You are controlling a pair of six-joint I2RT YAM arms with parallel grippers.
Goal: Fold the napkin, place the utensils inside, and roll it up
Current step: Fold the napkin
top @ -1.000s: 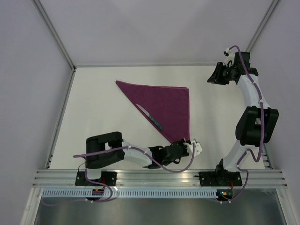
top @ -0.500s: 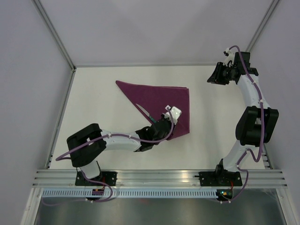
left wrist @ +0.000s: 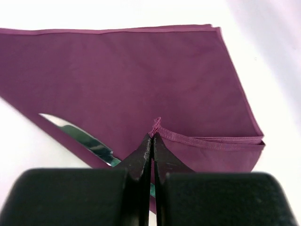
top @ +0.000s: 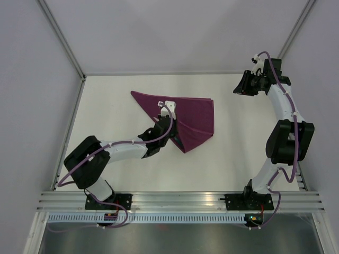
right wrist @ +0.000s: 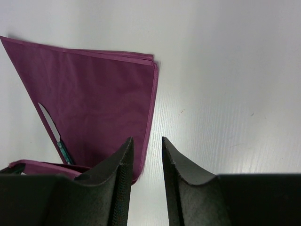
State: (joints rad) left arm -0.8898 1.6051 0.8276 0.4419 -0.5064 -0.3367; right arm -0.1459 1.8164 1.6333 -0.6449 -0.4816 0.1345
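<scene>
The magenta-purple napkin (top: 195,112) lies on the white table folded into a triangle. My left gripper (top: 170,123) is shut on its near corner, held up and doubled back over the cloth; the pinched hem (left wrist: 157,125) shows right at the gripper (left wrist: 152,135). The knife (left wrist: 70,131) lies along the napkin's (left wrist: 141,75) left slanted edge, silver blade showing, green handle mostly under my fingers. My right gripper (top: 241,87) hangs open and empty above the table's far right. Its wrist view looks down on the gripper (right wrist: 146,139), the napkin (right wrist: 94,94) and the knife (right wrist: 52,126).
An aluminium rail (top: 180,198) with both arm bases runs along the near edge. Grey walls and frame posts (top: 61,37) close in the table on the left, back and right. Bare white tabletop (top: 111,121) lies around the cloth.
My left gripper has carried the napkin's near corner from the front of the table back and to the left, folding it over the cloth toward the knife. The right arm has stayed still.
</scene>
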